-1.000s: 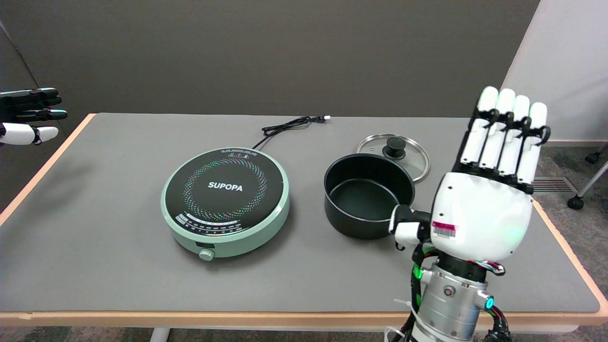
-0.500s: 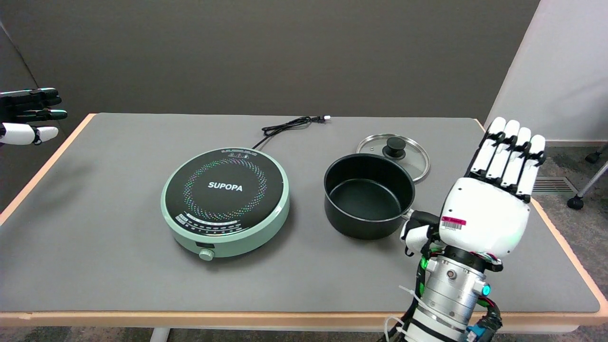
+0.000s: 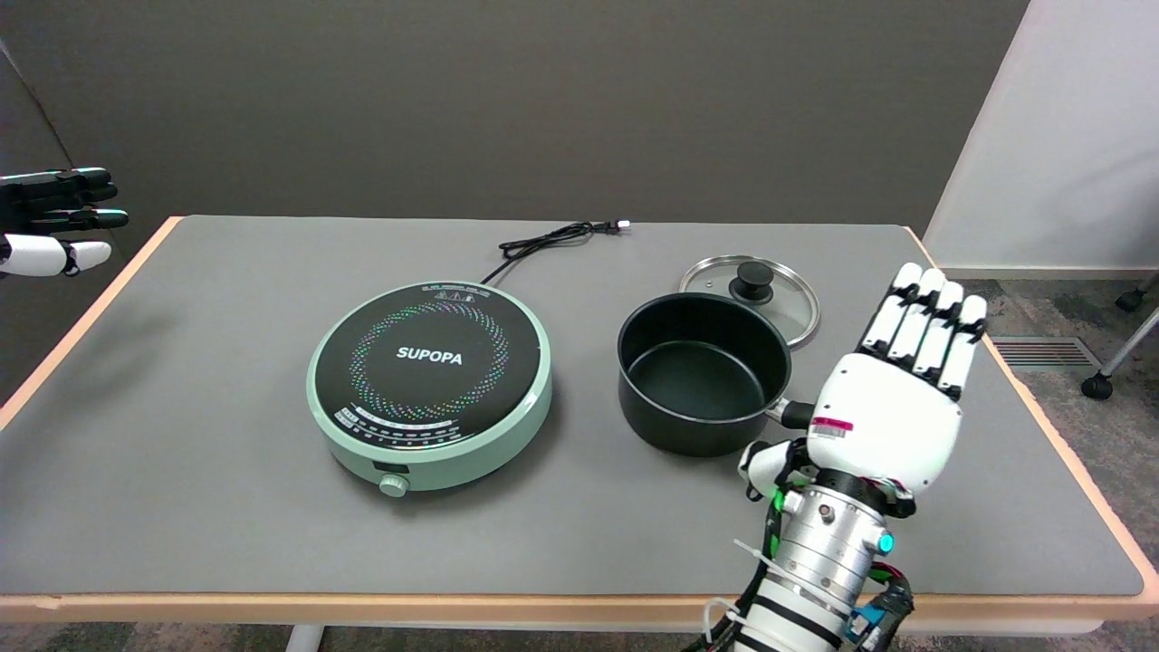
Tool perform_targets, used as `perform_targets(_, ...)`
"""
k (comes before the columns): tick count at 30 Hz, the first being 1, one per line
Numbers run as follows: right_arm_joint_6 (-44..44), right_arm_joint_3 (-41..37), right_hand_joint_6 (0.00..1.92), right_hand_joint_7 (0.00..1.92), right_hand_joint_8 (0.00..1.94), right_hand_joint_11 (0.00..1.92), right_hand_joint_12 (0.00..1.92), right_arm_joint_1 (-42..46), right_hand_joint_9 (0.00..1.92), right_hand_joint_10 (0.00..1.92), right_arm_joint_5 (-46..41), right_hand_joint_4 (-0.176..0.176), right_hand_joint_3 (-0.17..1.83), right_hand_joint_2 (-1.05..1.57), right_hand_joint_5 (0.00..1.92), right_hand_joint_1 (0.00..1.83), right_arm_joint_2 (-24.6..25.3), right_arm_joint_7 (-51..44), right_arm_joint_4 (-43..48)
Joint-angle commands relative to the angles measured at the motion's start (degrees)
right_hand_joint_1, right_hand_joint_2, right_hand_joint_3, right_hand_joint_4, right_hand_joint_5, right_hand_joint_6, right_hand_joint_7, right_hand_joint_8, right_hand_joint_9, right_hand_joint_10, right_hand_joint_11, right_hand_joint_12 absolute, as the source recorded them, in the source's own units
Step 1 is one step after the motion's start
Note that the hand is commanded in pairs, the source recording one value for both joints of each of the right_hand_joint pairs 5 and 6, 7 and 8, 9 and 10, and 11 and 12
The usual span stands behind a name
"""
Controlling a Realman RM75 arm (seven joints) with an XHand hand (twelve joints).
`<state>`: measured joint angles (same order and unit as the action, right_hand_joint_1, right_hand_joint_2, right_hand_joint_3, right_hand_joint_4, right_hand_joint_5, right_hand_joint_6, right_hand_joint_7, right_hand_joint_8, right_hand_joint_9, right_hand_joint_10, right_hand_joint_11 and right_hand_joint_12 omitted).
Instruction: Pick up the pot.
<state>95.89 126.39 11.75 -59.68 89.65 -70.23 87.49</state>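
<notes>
Right hand open and empty, fingers straight, just beside the black pot.

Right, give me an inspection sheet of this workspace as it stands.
Surface: grey mat on a wood-edged table.
Job's things: black pot, empty and upright on the mat, its handle pointing at the right hand.
Clutter: round green induction cooker; glass lid with black knob, lying behind the pot.
Hands: right hand over the handle, fingers extended, holding nothing; idle left hand in the air at far left.
Cables: black power cord behind the cooker, unplugged.
Surroundings: dark wall, white panel, castor wheels on the floor.
</notes>
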Motion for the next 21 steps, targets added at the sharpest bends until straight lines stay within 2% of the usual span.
perform_targets(1,-2.78,1.31,0.02,0.02,0.02,0.02,0.02,-1.43,0.02,0.02,-6.83,-0.169,1.2,-0.41,0.02,1.23,2.02,-0.51,-1.36)
perform_targets(21,0.07,0.93,0.01,0.01,0.01,0.01,0.01,-0.69,0.01,0.01,-11.13,-0.176,1.13,-0.33,0.01,1.22,0.32,-0.03,-3.28)
